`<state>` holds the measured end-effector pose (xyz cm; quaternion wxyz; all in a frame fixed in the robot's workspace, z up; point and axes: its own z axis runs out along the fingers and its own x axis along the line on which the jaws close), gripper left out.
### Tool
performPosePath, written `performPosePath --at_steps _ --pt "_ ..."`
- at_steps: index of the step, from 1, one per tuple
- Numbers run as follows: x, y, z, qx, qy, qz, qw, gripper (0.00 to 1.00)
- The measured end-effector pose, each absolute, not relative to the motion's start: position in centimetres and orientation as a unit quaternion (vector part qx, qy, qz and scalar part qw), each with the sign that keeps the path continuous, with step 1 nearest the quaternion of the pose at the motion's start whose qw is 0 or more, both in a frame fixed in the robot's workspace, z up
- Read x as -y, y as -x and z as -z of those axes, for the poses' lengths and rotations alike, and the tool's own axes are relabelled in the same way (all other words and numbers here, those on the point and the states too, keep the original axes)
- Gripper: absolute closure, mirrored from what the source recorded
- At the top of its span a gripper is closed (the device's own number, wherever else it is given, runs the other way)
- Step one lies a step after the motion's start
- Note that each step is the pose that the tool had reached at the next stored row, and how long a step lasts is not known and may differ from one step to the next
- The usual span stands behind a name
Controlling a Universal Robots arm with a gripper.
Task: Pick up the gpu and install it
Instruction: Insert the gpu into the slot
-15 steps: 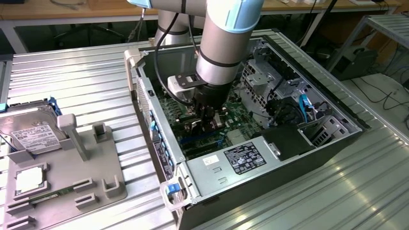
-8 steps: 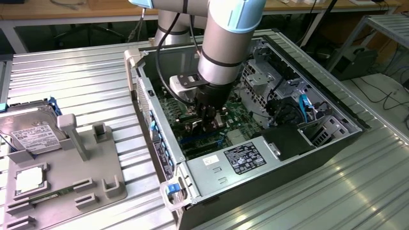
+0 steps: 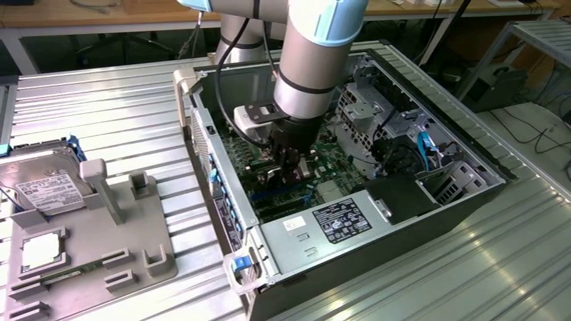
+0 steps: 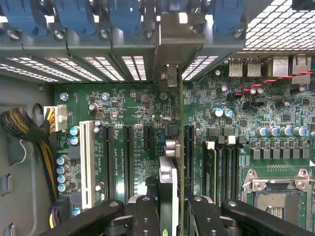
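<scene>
gpu [image 4: 170, 182] edge-on between jaws, clamped by fingers [image 4: 146, 216] either side | stands upright over motherboard [image 4: 123, 113] slots inside case [image 3: 464, 154] | thin dark card, silvery bracket at rear

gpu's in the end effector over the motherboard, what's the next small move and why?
Probably ease straight down. The wrist view shows the gpu edge-on in the end effector, its bracket already near the rear slot openings, the card seemingly over a slot; seating isn't visible.
</scene>
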<state>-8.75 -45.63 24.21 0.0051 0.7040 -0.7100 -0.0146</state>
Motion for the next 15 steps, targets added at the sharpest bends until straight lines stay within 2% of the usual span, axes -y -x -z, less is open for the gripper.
performPosePath --at_steps 15 --pt "45.66 8.71 -24.22 0.71 -0.704 0.015 0.005 0.72"
